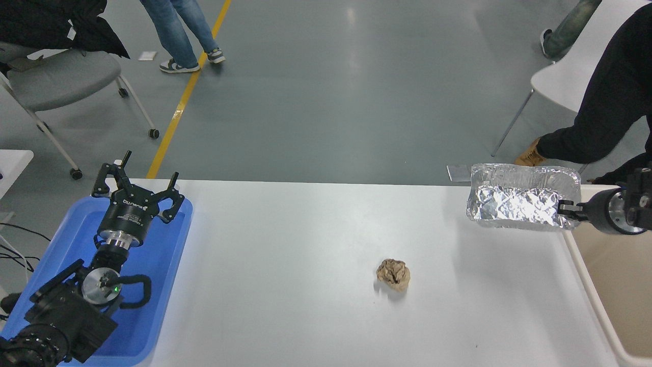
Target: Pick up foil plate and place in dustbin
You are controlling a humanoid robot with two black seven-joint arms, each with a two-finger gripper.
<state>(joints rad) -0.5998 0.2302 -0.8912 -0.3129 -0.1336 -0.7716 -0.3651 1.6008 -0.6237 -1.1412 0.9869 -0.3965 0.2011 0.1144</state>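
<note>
The foil plate (522,198) is a shiny crinkled silver tray held in the air above the table's far right corner, tilted a little toward me. My right gripper (566,209) comes in from the right edge and is shut on the plate's right rim. The dustbin (608,300) is a large beige bin at the table's right side, just right of the plate; only its left part shows. My left gripper (136,189) is open and parked over the blue tray at the lower left.
A brown crumpled paper ball (394,274) lies on the white table (305,265) near the middle. A blue tray (153,285) sits at the left. A person in black is up off the chair beyond the far right corner (606,107), another walks at the top left.
</note>
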